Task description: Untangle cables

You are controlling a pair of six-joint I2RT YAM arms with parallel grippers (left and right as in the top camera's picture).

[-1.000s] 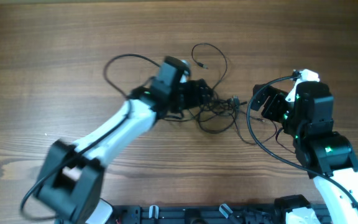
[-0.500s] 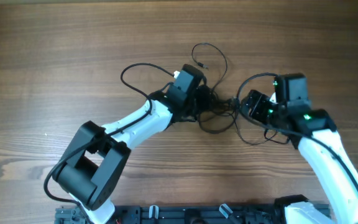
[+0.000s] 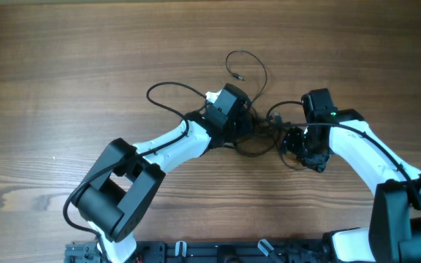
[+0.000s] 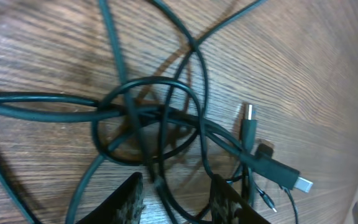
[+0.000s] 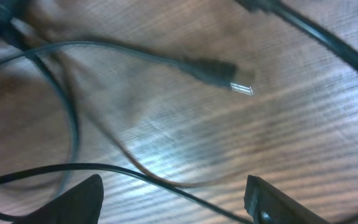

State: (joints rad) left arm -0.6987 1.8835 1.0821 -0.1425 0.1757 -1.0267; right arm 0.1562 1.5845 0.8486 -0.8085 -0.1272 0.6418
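My left tool sits half-spread astride one strand of the cables, right tool wide open, so I'd pinch single strands and pull gently.

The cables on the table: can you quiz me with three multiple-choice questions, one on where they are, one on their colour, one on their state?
1. Where do the cables lie?
A) in the middle of the table
B) at its left edge
C) in a box
2. Their colour?
A) white
B) black
C) red
3. Their state?
A) laid out straight
B) knotted together
C) coiled neatly

Answers:
1 A, the overhead view shows them mid-table.
2 B, all of them are black.
3 B, the left wrist view shows them crossing in a knot.
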